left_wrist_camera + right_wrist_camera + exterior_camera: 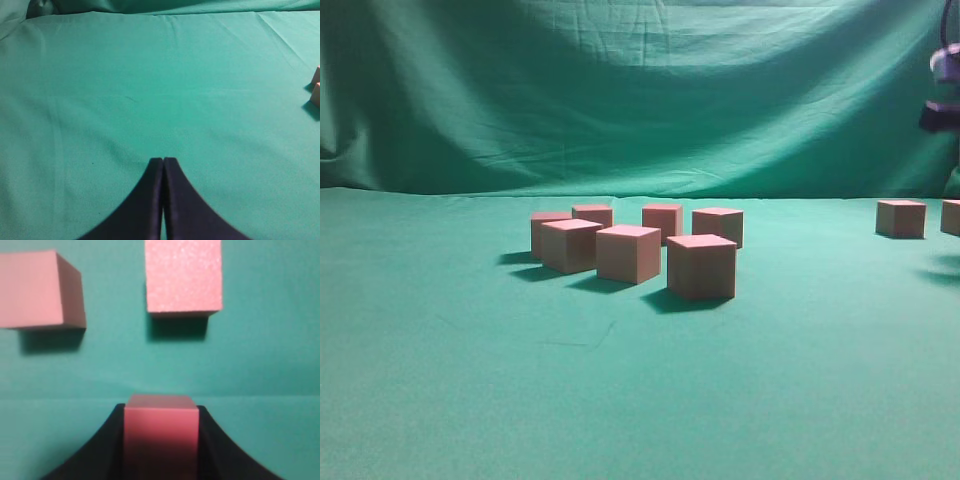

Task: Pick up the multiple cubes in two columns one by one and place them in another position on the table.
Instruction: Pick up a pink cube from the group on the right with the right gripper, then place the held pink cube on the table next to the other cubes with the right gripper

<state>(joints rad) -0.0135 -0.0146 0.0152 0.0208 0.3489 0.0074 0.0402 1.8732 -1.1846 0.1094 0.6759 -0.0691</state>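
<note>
**Cube in my right claw, two already set down ahead**

My right claw (161,440) is clamped on a cube (161,427), one dark finger flat against each side face. Just beyond the tips, on the table (260,365), sit two more cubes: one straight ahead (183,275) and one ahead and to the left (37,290), apart from each other and from the one I hold. I cannot tell whether my cube hangs above the cloth or rests on it.

My left claw (163,162) has its fingers pressed together with nothing between them, over bare cloth. The only cubes it sees are two slivers (316,85) far off to its right.

In the exterior view the main group (635,250), seven cubes in two loose columns, is untouched on the cloth, with two more (901,218) well off toward my right arm.

The cubes look like foam: matte, finely grainy on the lit top, salmon-pink, sharp-edged, plain faces. I judge them very light and a little yielding, so a modest squeeze should do; too much might dent them. The grain should grip well. Opposite flat faces, near the middle, are the place to hold; a corner grip would twist. The cloth is soft and slightly wrinkled, so a cube set down could tilt.
</note>
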